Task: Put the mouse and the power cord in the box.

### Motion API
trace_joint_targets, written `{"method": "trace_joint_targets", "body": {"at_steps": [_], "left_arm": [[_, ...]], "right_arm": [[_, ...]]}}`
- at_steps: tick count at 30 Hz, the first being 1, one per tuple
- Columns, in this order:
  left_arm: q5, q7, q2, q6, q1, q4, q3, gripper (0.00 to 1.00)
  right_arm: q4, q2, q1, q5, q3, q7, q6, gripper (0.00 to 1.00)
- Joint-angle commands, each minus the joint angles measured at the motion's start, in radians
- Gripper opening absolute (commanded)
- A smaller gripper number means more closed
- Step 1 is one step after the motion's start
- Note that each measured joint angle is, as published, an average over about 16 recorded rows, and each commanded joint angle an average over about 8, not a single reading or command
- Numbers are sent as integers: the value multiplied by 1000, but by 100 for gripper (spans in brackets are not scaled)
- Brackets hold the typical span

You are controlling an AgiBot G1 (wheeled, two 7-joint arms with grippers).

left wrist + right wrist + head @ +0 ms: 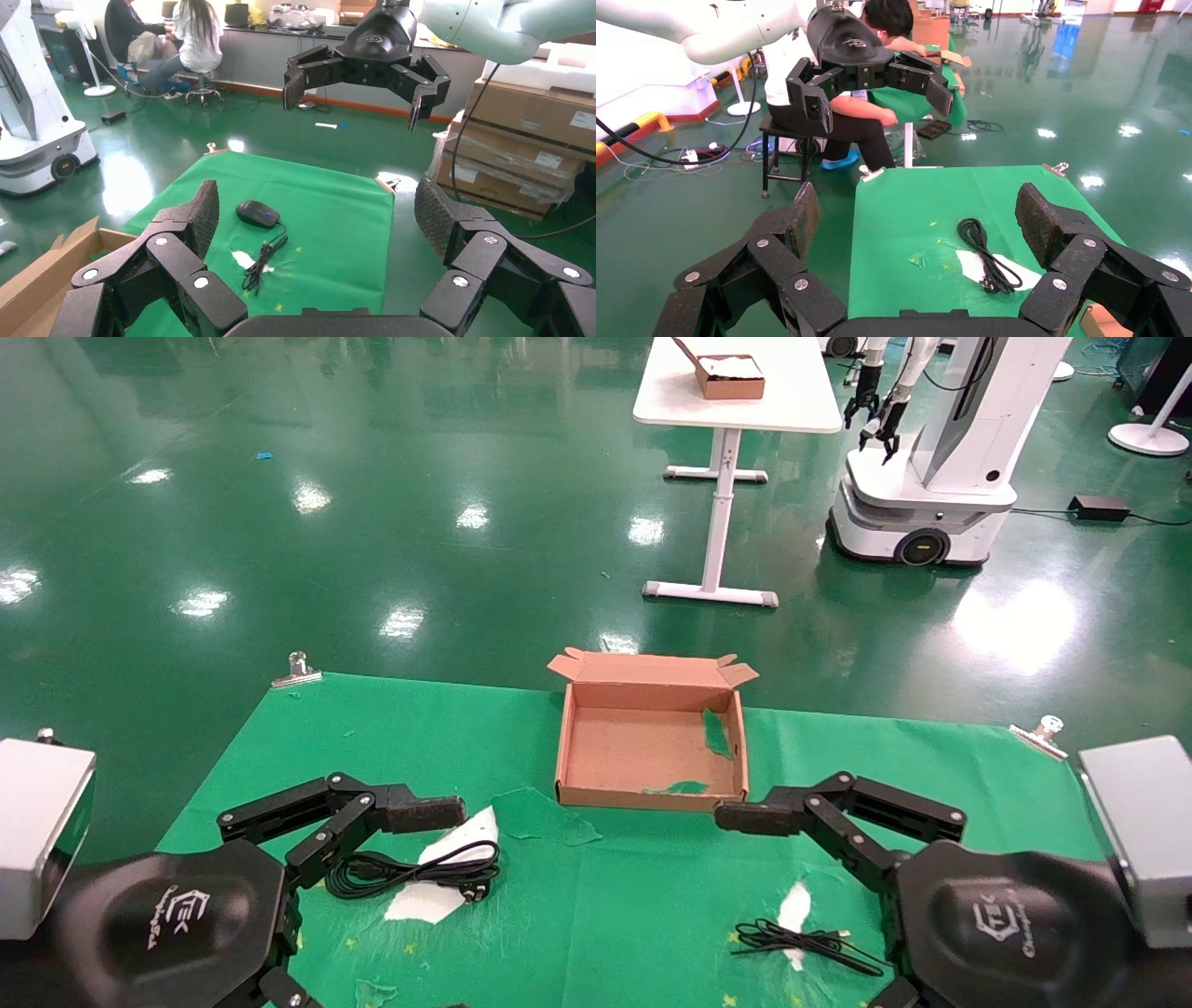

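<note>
Box [652, 747] sits empty at tabletop far edge, centred. Cord [414, 872] lies under left gripper [368, 887]; mouse [257, 213] and cable near right gripper [843, 905]. Both grippers held wide open, nothing gripped. Cord best pinched across coil midsection, then lifted clear of box wall.

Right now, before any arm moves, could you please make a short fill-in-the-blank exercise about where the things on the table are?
1. The box holds only green scraps, so it is still ____ of the task's things.
2. The power cord lies beside the ____ gripper.
3. The mouse has a thin cable and lies on the ____ side of the table, near the right gripper.
4. Both grippers have their fingers ____.

Missing words: empty; left; right; open
</note>
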Motion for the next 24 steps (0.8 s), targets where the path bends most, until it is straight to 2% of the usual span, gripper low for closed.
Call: {"method": "trace_joint_targets", "body": {"at_steps": [1,24], "left_arm": [[0,0,0,0,0,0,0,100],[0,0,0,0,0,0,0,100]], "right_arm": [[0,0,0,0,0,0,0,100],[0,0,0,0,0,0,0,100]]}}
